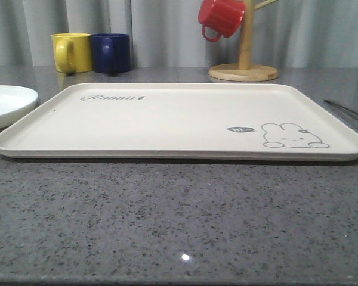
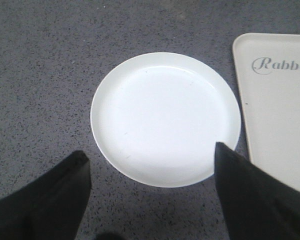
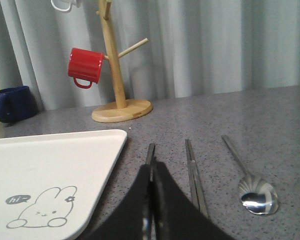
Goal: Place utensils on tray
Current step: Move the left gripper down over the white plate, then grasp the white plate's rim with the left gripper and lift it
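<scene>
The cream tray (image 1: pixel 167 122) with the rabbit drawing lies bare in the middle of the table; its corners also show in the wrist views (image 2: pixel 280 125) (image 3: pixel 50 160). Just right of the tray, my right gripper (image 3: pixel 152 167) is shut on the slim silver handle of the fork (image 3: pixel 150 150), whose tines are hidden. A knife lies beside it on the table, and the spoon (image 3: pixel 257 197) lies farther right. The knife's thin end reaches the front view's right edge. My left gripper (image 2: pixel 150 150) hangs open and holds nothing, over the near edge of a white plate (image 2: pixel 165 117).
The white plate (image 1: pixel 6 104) sits left of the tray. A yellow mug (image 1: pixel 71 52) and a blue mug (image 1: pixel 111 52) stand at the back left. Behind the tray stands a wooden mug tree (image 1: pixel 244 65) with a red mug (image 1: pixel 221 18). Grey speckled counter lies in front.
</scene>
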{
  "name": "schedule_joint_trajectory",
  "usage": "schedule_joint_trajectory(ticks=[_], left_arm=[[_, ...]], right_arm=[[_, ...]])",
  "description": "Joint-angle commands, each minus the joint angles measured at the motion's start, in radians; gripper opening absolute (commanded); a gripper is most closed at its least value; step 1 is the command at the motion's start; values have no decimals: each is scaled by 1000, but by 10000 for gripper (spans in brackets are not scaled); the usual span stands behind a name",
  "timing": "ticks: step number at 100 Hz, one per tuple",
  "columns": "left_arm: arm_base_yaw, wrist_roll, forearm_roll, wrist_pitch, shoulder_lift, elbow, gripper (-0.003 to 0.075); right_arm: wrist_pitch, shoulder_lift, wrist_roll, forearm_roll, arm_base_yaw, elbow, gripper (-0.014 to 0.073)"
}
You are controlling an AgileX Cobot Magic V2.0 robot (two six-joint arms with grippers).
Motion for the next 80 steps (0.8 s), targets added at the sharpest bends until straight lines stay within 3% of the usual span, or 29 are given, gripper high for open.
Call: schedule_joint_trajectory(ticks=[1,37,80], left_arm=[[30,-12,9,-45,86,-83,496],[175,86,9,29,436,-279,496],[193,102,0,4,643,-291,496]], right_arm=[[-85,-21,-10,-2,-5,-17,-68],[-85,-21,-10,-2,-5,-17,-68],[-85,-21,-10,-2,-5,-17,-68]])
